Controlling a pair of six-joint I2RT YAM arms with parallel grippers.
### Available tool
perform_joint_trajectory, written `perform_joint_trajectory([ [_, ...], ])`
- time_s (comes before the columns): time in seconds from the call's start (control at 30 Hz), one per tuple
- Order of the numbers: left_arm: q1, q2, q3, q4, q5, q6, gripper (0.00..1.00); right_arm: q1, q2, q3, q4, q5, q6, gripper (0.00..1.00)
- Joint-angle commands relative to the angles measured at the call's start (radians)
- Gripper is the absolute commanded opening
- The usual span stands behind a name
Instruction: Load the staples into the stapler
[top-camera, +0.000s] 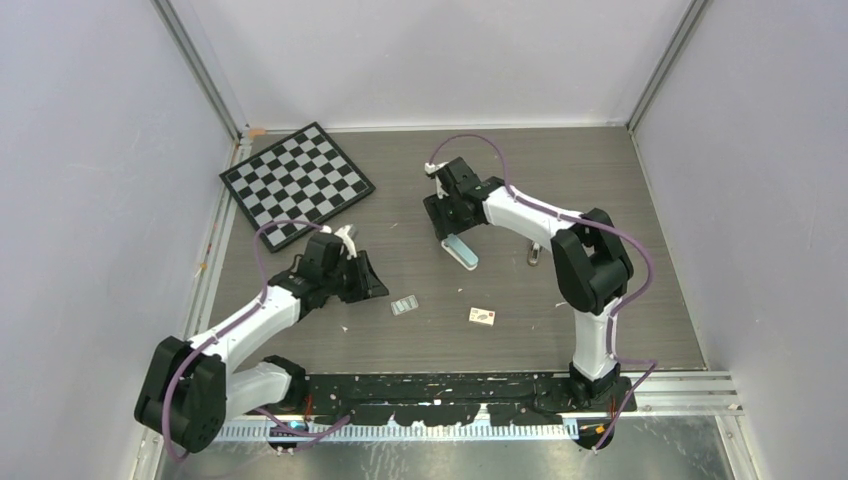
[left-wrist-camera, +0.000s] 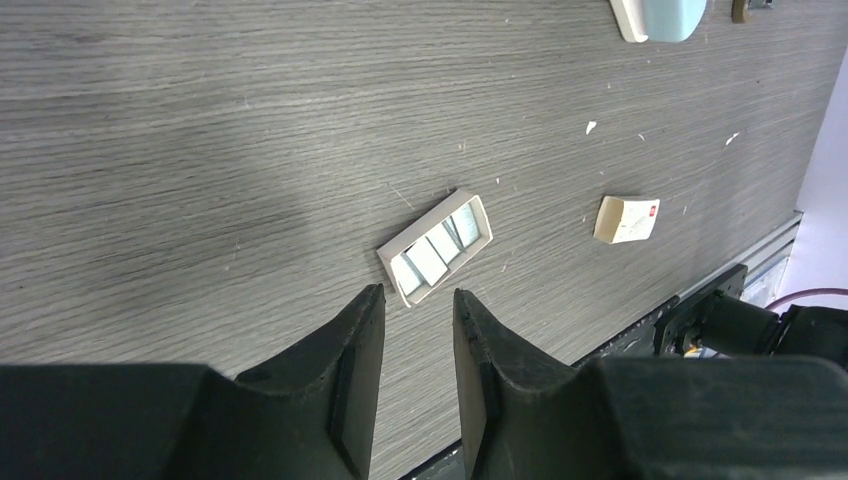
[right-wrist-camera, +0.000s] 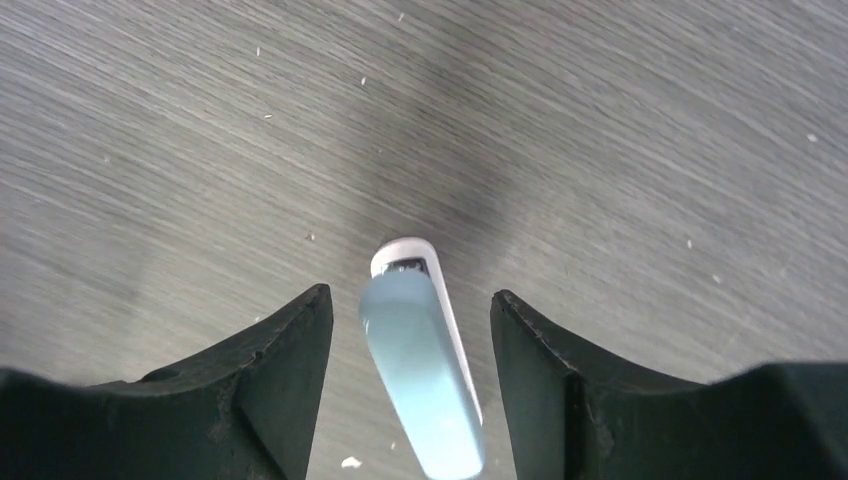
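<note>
Left gripper (left-wrist-camera: 417, 296): fingers stood a narrow gap apart with nothing between them, hanging above the table (left-wrist-camera: 200, 150). Just past the tips lay the staples (left-wrist-camera: 430, 258), several short strips side by side in a small white open tray (left-wrist-camera: 420, 222), askew to the finger line.

Right gripper (right-wrist-camera: 410, 297): fingers were spread wide, one either side of the stapler (right-wrist-camera: 422, 380), clear of both flanks. The stapler lay closed and flat, blue top up, tilted a little off the fingers' axis.

Top view: tray and stapler were well apart, and a small white box (top-camera: 483, 316) lay near the tray.

Risks, as judged:
- Closing on the tilted stapler could twist or skid it.
- Thin strips packed in a light tray might jam, lift together, or drag the tray along.
- A strip could snap under the pinch.
</note>
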Motion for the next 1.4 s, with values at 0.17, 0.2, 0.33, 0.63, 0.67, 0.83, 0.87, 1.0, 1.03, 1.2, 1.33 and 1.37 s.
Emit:
perform_joint_trajectory([
  [0.17,0.006,-0.209,0.099,-0.094,-0.140,0.055,0.35,0.076,-0.215,0.036,-0.192,0.049,0.352,0.58],
  [0.2,0.006,-0.240,0.103,-0.102,-0.144,0.055,0.35,0.100,-0.228,0.021,-0.193,0.057,0.376,0.55],
  [0.33,0.007,-0.328,0.128,-0.179,-0.167,0.088,0.37,0.202,-0.265,-0.032,-0.168,0.096,0.455,0.42],
  [0.63,0.007,-0.465,0.269,-0.416,-0.179,0.352,0.39,0.366,-0.236,-0.067,-0.125,0.151,0.579,0.29],
  [0.67,0.007,-0.483,0.266,-0.431,-0.199,0.370,0.39,0.378,-0.224,-0.067,-0.124,0.141,0.589,0.29],
  [0.83,0.006,-0.563,0.250,-0.442,-0.225,0.375,0.39,0.433,-0.143,-0.026,-0.184,0.182,0.600,0.28],
  [0.87,0.006,-0.579,0.245,-0.433,-0.233,0.375,0.39,0.437,-0.133,-0.021,-0.194,0.200,0.597,0.28],
  [1.0,0.005,-0.634,0.238,-0.426,-0.261,0.373,0.39,0.441,-0.115,-0.013,-0.191,0.200,0.580,0.26],
  [1.03,0.005,-0.643,0.237,-0.425,-0.264,0.374,0.39,0.441,-0.111,-0.012,-0.191,0.196,0.577,0.26],
  [1.2,0.006,-0.673,0.232,-0.426,-0.290,0.375,0.39,0.444,-0.088,-0.011,-0.177,0.180,0.575,0.24],
  [1.33,0.006,-0.686,0.230,-0.423,-0.295,0.372,0.39,0.446,-0.059,0.001,-0.175,0.177,0.568,0.24],
  [1.37,0.005,-0.688,0.230,-0.423,-0.295,0.372,0.39,0.445,-0.052,0.007,-0.175,0.176,0.566,0.24],
])
